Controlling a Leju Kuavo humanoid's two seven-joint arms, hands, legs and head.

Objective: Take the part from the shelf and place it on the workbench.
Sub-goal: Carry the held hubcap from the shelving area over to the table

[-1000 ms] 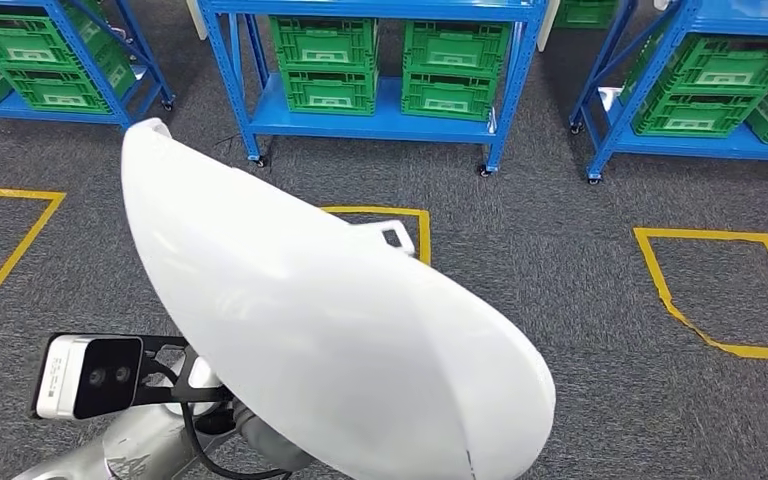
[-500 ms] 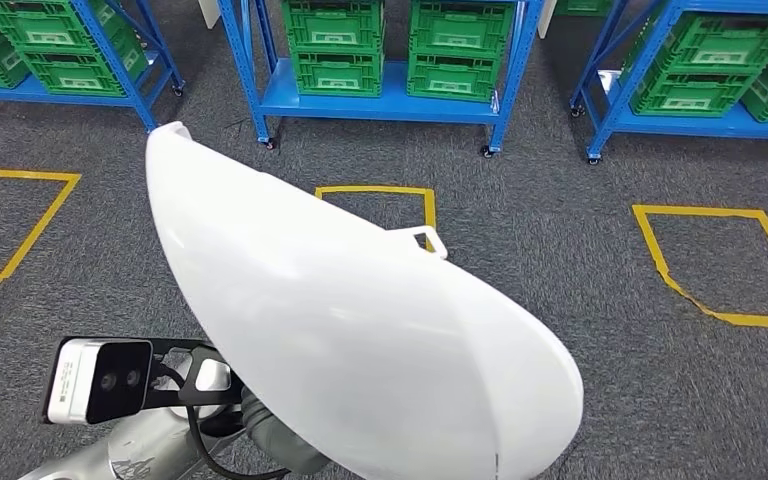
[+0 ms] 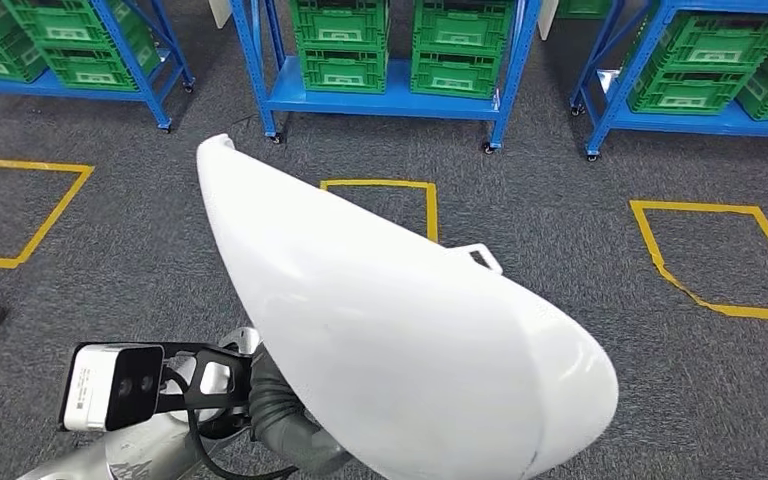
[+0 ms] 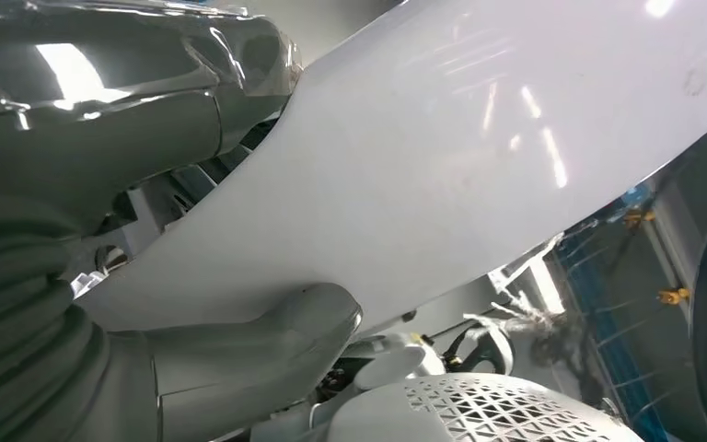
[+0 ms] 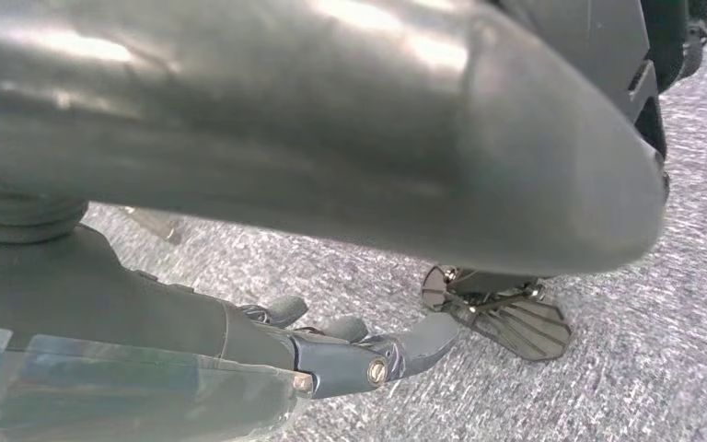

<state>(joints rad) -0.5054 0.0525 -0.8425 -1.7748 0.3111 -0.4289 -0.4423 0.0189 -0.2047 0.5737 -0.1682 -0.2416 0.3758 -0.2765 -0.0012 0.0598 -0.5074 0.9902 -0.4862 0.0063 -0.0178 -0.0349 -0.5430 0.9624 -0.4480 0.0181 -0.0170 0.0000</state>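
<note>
Left hand's fingers grip white part.

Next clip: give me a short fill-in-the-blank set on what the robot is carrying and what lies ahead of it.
1. The large curved part the robot carries is ____ in colour.
2. The crates on the blue shelves ahead are ____.
3. The squares marked on the grey carpet are outlined in ____ tape.
4. In the left wrist view, the left robot hand presses its thumb against the ____.

Missing words: white; green; yellow; part
</note>
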